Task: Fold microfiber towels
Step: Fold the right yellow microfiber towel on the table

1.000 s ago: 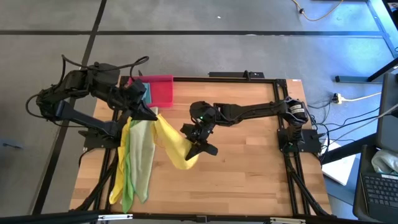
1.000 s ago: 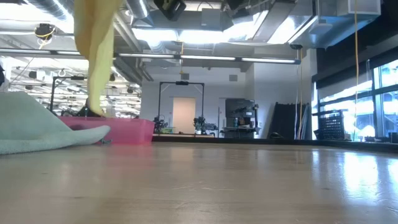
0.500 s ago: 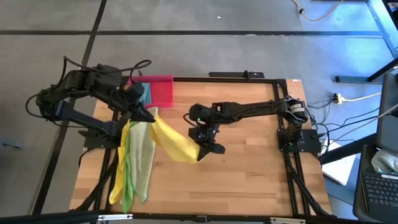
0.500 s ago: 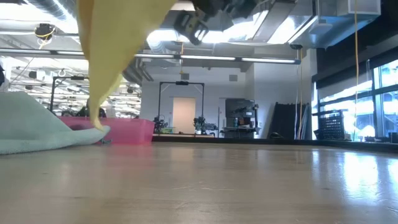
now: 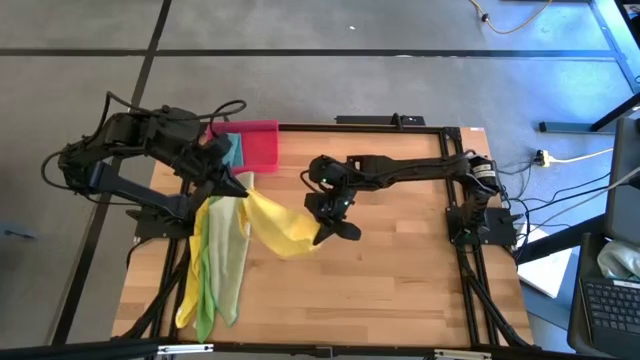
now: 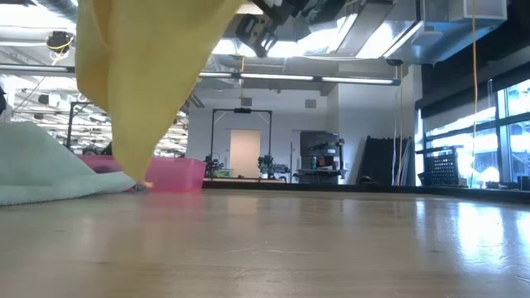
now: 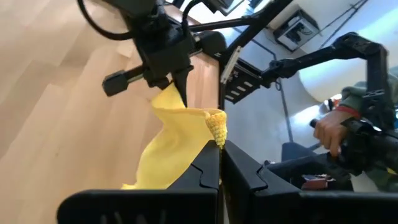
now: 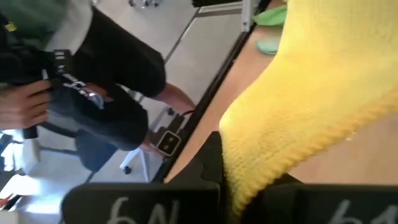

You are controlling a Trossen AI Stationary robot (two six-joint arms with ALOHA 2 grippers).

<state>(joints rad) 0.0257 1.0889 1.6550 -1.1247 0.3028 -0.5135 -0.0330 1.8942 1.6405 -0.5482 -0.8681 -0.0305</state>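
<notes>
A yellow microfiber towel (image 5: 280, 222) is strung between my two grippers above the table's middle. My left gripper (image 5: 240, 186) is shut on its left end, my right gripper (image 5: 326, 234) on its right end. In the low view it hangs as a broad sheet (image 6: 141, 83) whose lower tip comes down near the table. More towels, yellow, bright green and pale olive (image 5: 215, 265), lie heaped at the table's left. A teal towel (image 5: 235, 150) lies in the pink tray (image 5: 262, 142). My left gripper pinches a bunched corner (image 7: 217, 129) of the yellow towel between its two fingers, coming from the table's left and slanting down. The cloth runs slack from there toward my right gripper. My right gripper pinches the towel's other end (image 8: 245, 177) between its fingers, slanting down from the table's right side. One layer or several, I cannot tell. The cloth sags away from the fingers toward the left gripper.
The pink tray stands at the table's far left. The heap of towels covers the near left. Bare wood (image 5: 400, 280) lies to the right and near side. A person (image 8: 93, 93) stands beyond the table's edge in the right wrist view.
My right gripper has tipped and shifted a little toward the table's far edge with the towel's end. The fold that hung past it has drawn up. In the low view the towel has spread from a narrow strip into a wide sheet.
</notes>
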